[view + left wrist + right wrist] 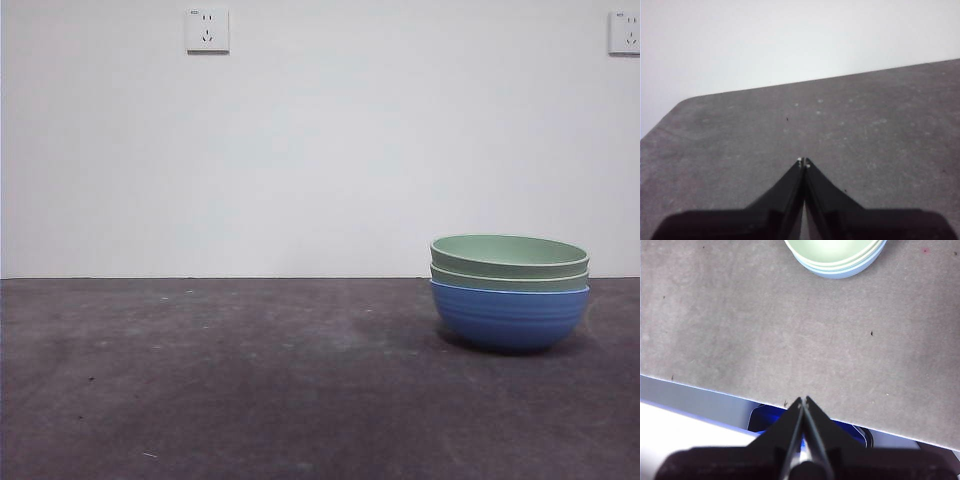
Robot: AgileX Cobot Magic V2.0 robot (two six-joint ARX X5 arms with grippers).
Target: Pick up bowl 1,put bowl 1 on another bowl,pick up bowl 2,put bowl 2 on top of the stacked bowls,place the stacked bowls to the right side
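Green-rimmed stacked bowls sit well apart from right fingers, seemingly closed.

No legible text, label or number anywhere.

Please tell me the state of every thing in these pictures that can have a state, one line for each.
bowl 2: upright, nested on top of the stack.
bowl 1: nested in the middle, only its rim showing.
blue bowl: upright on the table, lowest.
left gripper: shut, empty.
right gripper: shut, empty, away from the bowls.
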